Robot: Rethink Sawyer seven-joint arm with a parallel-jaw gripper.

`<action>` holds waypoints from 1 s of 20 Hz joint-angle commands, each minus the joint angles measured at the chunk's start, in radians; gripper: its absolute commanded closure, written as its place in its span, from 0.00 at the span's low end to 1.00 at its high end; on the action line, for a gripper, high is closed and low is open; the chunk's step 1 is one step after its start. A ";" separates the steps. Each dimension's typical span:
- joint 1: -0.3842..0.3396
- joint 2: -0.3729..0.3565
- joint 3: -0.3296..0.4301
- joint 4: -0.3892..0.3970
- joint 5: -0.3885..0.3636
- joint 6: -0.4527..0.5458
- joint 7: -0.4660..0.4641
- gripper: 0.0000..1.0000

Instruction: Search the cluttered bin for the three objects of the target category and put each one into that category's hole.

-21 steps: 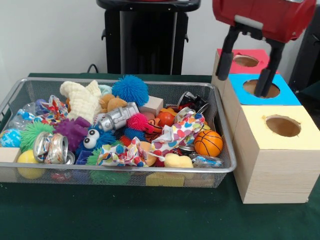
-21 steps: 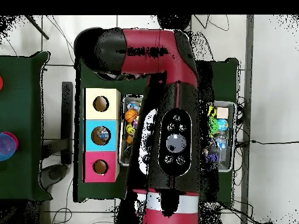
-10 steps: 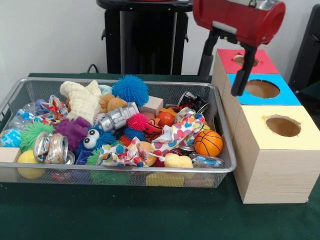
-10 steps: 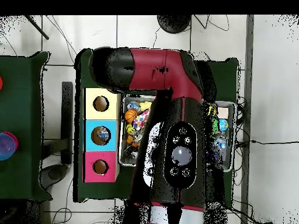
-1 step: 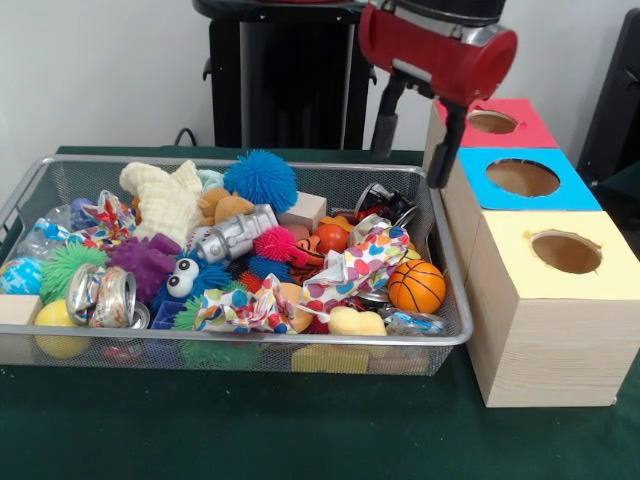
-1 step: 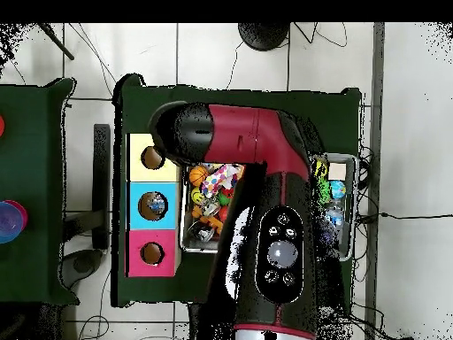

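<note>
My gripper [image 5: 412, 152] hangs open and empty above the right end of the wire bin [image 5: 200, 161], just left of the yellow-topped box [image 5: 520, 132]. Its two black fingers [image 5: 441, 150] point down and stand apart. The bin is packed with toys: an orange basketball [image 5: 416, 286], a blue spiky ball [image 5: 260, 180], a crushed can [image 5: 100, 295], a silver robot figure [image 5: 235, 235] and patterned cloth [image 5: 350, 270]. In the overhead view the arm [image 6: 265, 221] covers the middle of the bin, and the gripper itself is hidden beneath it.
Three wooden boxes with round holes stand in a row right of the bin: red at the back, blue [image 5: 523, 178] in the middle, yellow [image 5: 566, 252] nearest. From overhead, something lies inside the blue box's hole [image 6: 154, 204]. A black stand [image 5: 290, 80] rises behind the bin.
The gripper has swung left, from near the front of the yellow box to above the bin's right end. It stayed open and empty throughout.
</note>
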State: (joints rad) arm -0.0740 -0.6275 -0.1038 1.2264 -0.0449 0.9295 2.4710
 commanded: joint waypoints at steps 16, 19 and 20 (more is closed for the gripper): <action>0.062 0.146 0.056 0.293 0.141 -0.351 0.212 0.00; 0.072 0.185 0.059 0.301 0.162 -0.421 0.228 0.00; 0.077 0.195 0.057 0.301 0.167 -0.435 0.227 0.00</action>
State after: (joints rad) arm -0.0213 -0.5474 -0.1013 1.4057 0.0781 0.6253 2.4721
